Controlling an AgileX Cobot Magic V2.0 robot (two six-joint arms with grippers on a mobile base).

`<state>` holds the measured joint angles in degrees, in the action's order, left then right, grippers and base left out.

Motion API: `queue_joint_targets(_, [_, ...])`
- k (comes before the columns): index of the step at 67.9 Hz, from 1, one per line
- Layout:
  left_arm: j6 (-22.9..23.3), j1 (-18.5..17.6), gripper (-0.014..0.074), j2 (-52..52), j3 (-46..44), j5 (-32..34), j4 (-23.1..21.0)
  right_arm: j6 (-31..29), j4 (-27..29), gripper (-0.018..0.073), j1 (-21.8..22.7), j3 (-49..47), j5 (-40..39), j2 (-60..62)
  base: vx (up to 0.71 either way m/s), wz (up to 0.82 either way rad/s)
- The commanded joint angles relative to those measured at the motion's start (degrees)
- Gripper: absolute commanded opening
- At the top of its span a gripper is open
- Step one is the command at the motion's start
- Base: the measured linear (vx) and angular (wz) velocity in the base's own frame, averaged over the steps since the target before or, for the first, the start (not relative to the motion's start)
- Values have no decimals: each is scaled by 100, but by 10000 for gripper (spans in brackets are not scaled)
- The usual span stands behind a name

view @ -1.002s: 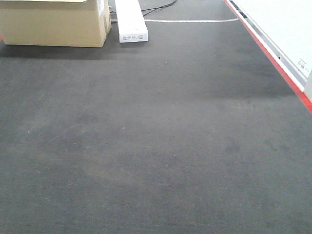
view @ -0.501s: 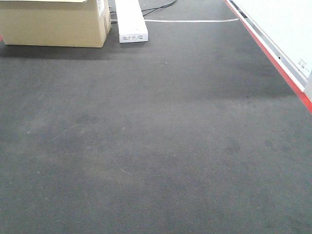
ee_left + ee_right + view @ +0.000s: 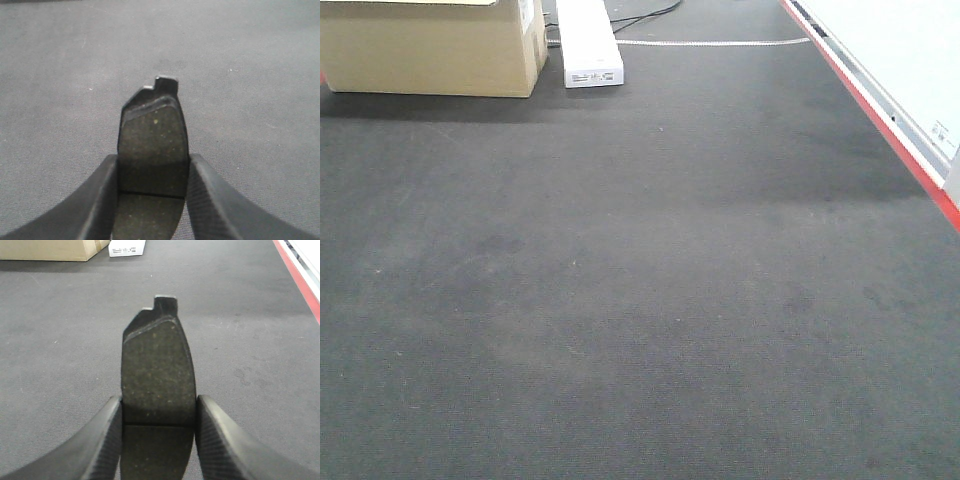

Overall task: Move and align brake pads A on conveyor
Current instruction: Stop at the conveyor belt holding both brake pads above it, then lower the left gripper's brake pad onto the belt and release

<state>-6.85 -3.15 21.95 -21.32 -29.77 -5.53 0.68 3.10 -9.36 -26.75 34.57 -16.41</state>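
Gripping a flat, speckled dark brake pad point(image 3: 152, 135) across its thin groove with the left gripper point(image 3: 153, 160), curved, ribbed black fingers point(image 3: 100, 200) pressed against both long edges. Holding it over the matte, woven charcoal belt point(image 3: 260, 75), stepped tab end pointing away. Pinching a second brake pad point(image 3: 157, 365) likewise in the right gripper point(image 3: 160, 400), over the same belt. At the belt's far end: cardboard box point(image 3: 430, 50), long white box point(image 3: 588, 45); along its right edge, red strip point(image 3: 880, 118).
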Motion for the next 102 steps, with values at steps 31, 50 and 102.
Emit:
queue_joint_targets(31, [685, -22, -5, 598, -657, 486, -19, -68, -24, -7, 4, -157, -535, -52, 0, 0])
queue_joint_targets(50, [1247, -22, 4, 2888, -1762, 179, -15, -68, -24, -7, 4, -157, -535, -52, 0, 0])
queue_joint_targets(102, [1759, -22, 148, 7441, -3286, -16, -65, -68, -24, -7, 4, -157, -530, -52, 0, 0])
